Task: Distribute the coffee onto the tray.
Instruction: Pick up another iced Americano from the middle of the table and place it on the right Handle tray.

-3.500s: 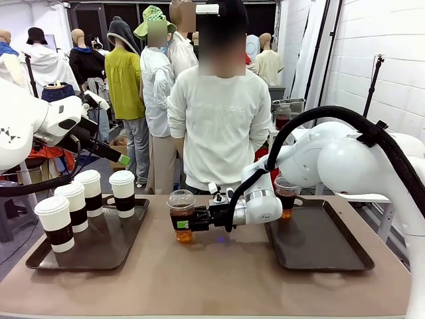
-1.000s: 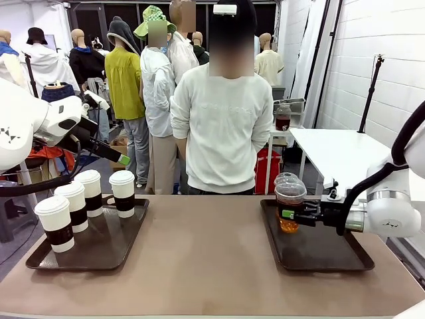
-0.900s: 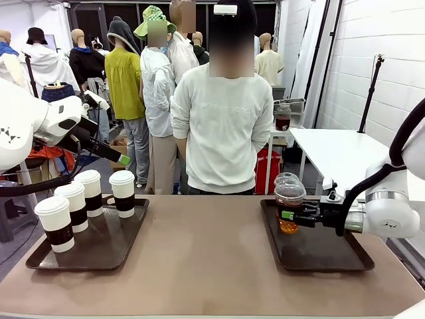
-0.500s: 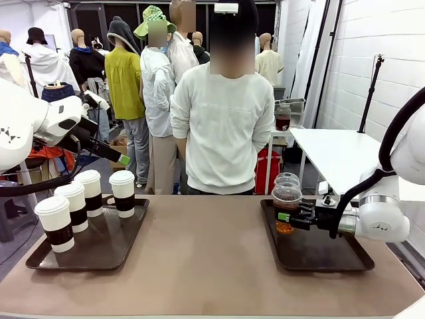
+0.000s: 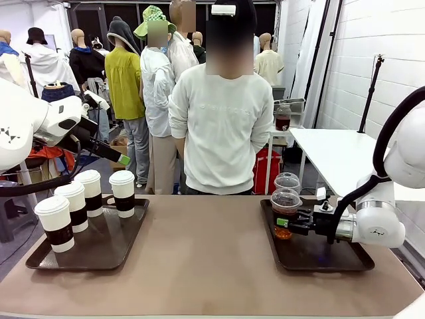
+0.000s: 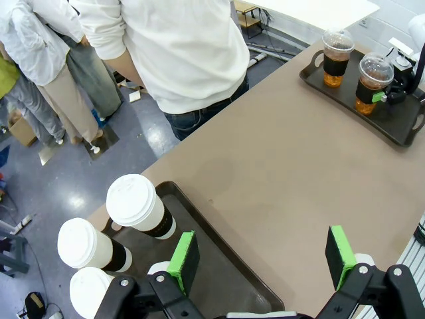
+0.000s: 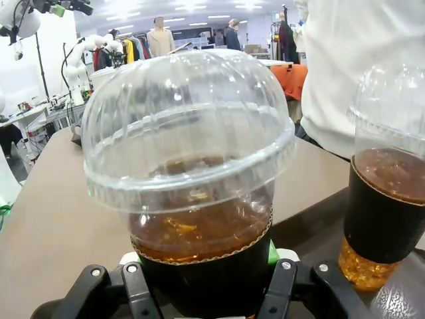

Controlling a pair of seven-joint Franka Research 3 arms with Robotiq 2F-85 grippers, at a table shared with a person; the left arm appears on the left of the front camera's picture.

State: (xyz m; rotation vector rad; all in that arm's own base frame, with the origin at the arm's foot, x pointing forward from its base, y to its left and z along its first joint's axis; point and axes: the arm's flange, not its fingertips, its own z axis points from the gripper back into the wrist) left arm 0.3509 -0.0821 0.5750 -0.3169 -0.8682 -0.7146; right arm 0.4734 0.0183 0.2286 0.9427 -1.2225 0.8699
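My right gripper (image 5: 284,222) is shut on a clear dome-lidded cup of coffee (image 5: 285,200) at the left end of the right-hand dark tray (image 5: 320,256); whether its base touches the tray I cannot tell. In the right wrist view this cup (image 7: 192,173) sits between my fingers (image 7: 285,282). A second dome-lidded cup (image 5: 288,182) (image 7: 388,199) stands just beyond it on the tray. My left gripper (image 6: 261,251) hangs open and empty high above the left tray (image 5: 106,247), which carries several white paper cups (image 5: 123,193) (image 6: 139,205) with brown bands.
A person in a white top (image 5: 222,126) stands at the table's far edge, hands behind the back. Bare brown tabletop (image 5: 206,259) lies between the two trays. A white table (image 5: 332,149) stands behind on the right.
Since 3.5 s ago my right gripper has carried the dome-lidded cup from mid-table to the right tray. Over the last second it has drifted slightly left and down. The left arm stayed still.
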